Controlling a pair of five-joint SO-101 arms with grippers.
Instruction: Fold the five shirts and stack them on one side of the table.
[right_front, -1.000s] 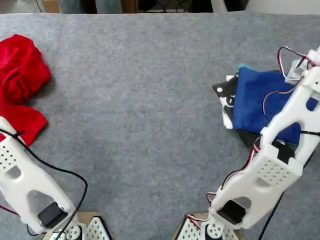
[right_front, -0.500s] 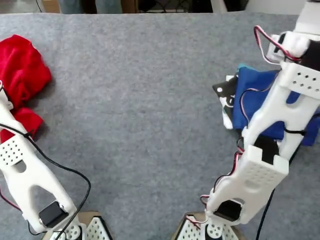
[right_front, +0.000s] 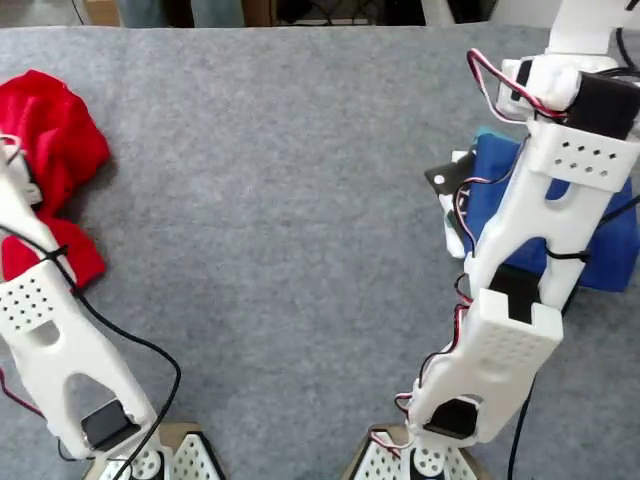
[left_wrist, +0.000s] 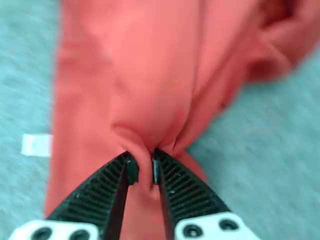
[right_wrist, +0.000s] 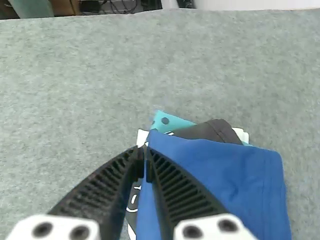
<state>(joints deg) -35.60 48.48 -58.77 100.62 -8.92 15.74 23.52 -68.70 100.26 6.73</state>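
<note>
Fingers of my left gripper: pinching a fold of red shirt; its bulk runs lengthwise ahead of the tips.

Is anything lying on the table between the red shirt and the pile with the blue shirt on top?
Nothing visible lies on the grey table between them. The left gripper is shut on the red shirt. Only the right gripper, shut, hangs over the blue shirt.
</note>
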